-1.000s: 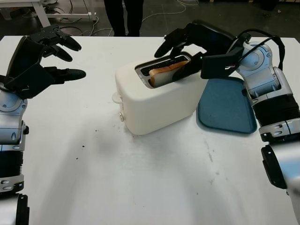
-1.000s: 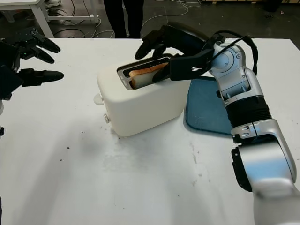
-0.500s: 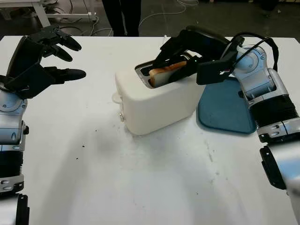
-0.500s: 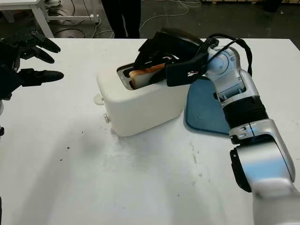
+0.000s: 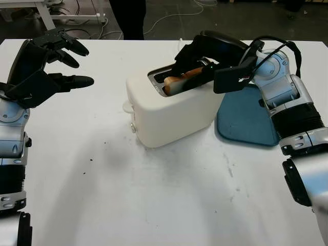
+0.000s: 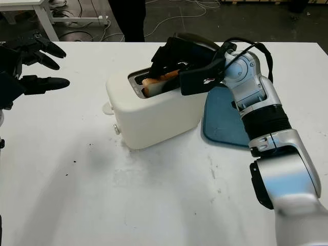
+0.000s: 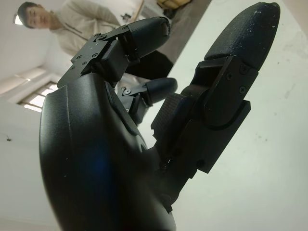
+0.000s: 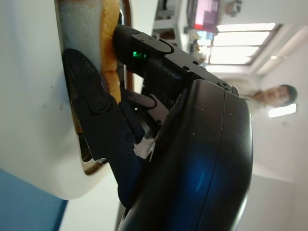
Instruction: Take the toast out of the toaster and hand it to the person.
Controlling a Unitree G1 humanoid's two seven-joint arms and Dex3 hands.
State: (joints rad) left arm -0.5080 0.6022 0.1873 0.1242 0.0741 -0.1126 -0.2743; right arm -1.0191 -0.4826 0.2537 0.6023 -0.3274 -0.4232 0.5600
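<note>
While the right hand (image 5: 197, 64) sits over the toaster (image 5: 171, 110) slot, fingers curled down around the toast (image 5: 179, 82), grip looks like a pinch on the slice's right end; right wrist view shows one finger (image 8: 103, 130) on the crust face and another behind it. Toast is in the slot, top edge poking out, leaning a bit. Long axis runs along the slot, near-left to far-right; crust edge up. Toaster sits mid-table, blue mat (image 5: 248, 118) just right of it, touching or nearly.

Handling guess: toast is light, stiff but brittle, crumbly crust, soft middle. Squeeze too hard and it cracks; too loose and it slips back in. Best hold is across the flat faces near the top edge, then lift straight up along the slot so it doesn't snag.

Left hand (image 5: 43, 66) is open, raised over the far-left table, holding nothing. Person (image 5: 130, 15) stands past the far edge, behind the toaster.
</note>
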